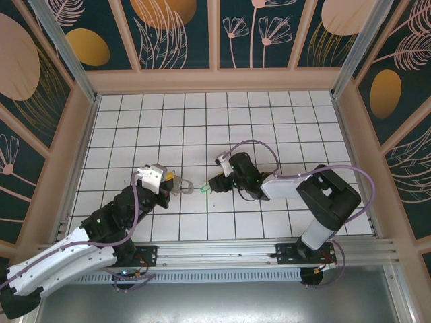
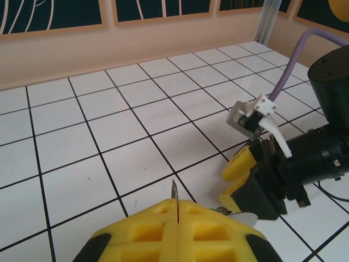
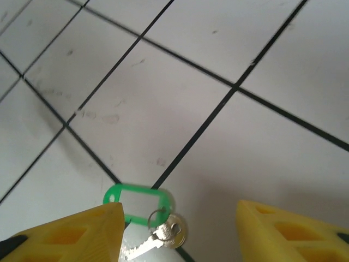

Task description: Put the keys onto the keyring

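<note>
The left gripper (image 2: 177, 204) is pinched tight on the keyring (image 1: 187, 186), near the centre of the tiled table (image 1: 202, 121). Just right of it, the right gripper (image 3: 179, 213) stands wide-jawed, straddling the keys (image 3: 143, 203), which lie flat on a tile.

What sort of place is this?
Probably a robot test cell, not a home: the left arm and right arm are bolted to an aluminium rail, on a white gridded floor enclosed by decorated panel walls.
</note>
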